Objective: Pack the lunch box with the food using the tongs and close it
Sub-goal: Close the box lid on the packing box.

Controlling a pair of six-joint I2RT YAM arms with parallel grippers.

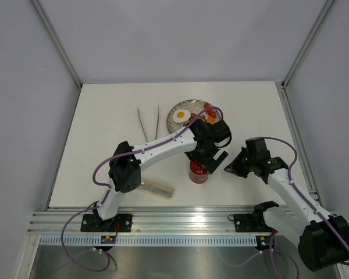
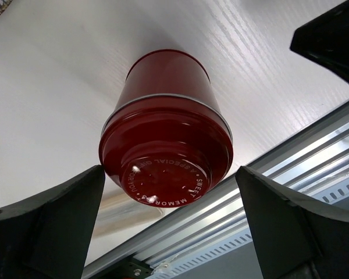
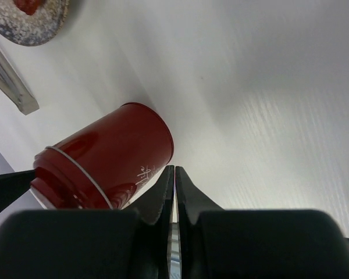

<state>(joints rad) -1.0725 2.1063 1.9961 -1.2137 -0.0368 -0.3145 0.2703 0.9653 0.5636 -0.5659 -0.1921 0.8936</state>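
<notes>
The red lunch box (image 1: pixel 199 172) stands upright near the table's front edge, its round red lid (image 2: pixel 163 174) sitting on top. My left gripper (image 1: pixel 212 158) hovers right over it, open wide, one finger (image 2: pixel 52 221) on each side of the lid and nothing held. To the right of the lunch box (image 3: pixel 104 157) my right gripper (image 3: pixel 175 171) is shut and empty, tips beside the jar's wall. The tongs (image 1: pixel 149 123) lie on the table left of the plate. Food, a fried egg (image 1: pixel 181 115) and red-orange pieces (image 1: pixel 209 111), sits on the speckled plate (image 1: pixel 189 103).
A pale see-through oblong thing (image 1: pixel 157 188) lies at the front edge, left of the lunch box. The aluminium rail (image 1: pixel 186 221) runs along the near side. Grey walls enclose the table on three sides.
</notes>
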